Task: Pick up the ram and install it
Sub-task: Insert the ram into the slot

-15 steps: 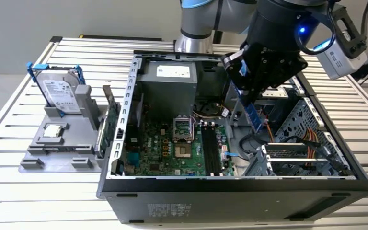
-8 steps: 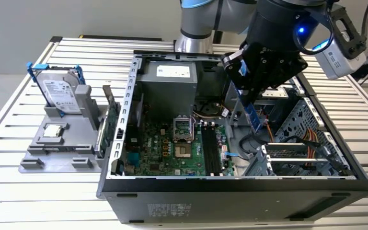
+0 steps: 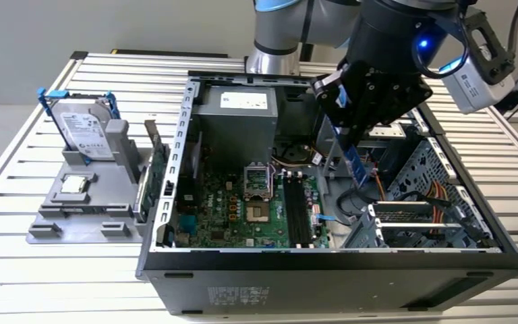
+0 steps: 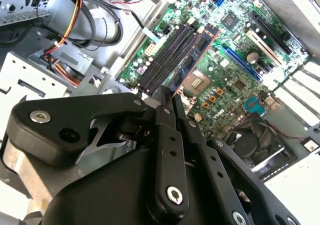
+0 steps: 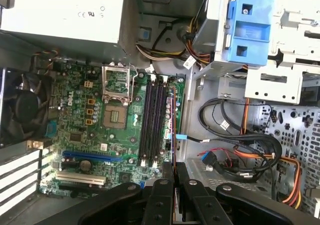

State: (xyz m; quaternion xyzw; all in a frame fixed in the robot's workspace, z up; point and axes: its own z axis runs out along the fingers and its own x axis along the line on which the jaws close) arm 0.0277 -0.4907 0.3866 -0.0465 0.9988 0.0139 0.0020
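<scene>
My gripper (image 3: pixel 355 143) hangs over the open computer case (image 3: pixel 331 270), shut on the ram (image 3: pixel 358 165). The ram is a thin stick with black chips and hangs down from the fingers. In the second wrist view it reaches out from the gripper (image 4: pixel 167 92) as a long board, the ram (image 4: pixel 195 52), above the black memory slots (image 4: pixel 162 57). In the first wrist view the ram (image 5: pixel 173 130) is seen edge-on, ahead of the gripper (image 5: pixel 174 166). There it runs parallel to the slots (image 5: pixel 152 120), beside them on the motherboard's edge side. It is above the board, not seated.
A hard drive in a blue frame (image 3: pixel 88 131) stands on a grey holder (image 3: pixel 79 209) at the exterior view's left, with a green card (image 3: pixel 156 179) beside the case wall. Inside are the power supply (image 3: pixel 237 118), CPU socket (image 3: pixel 254 179), fan (image 5: pixel 22 110), cables (image 5: pixel 235 155) and drive cage (image 3: pixel 421 219).
</scene>
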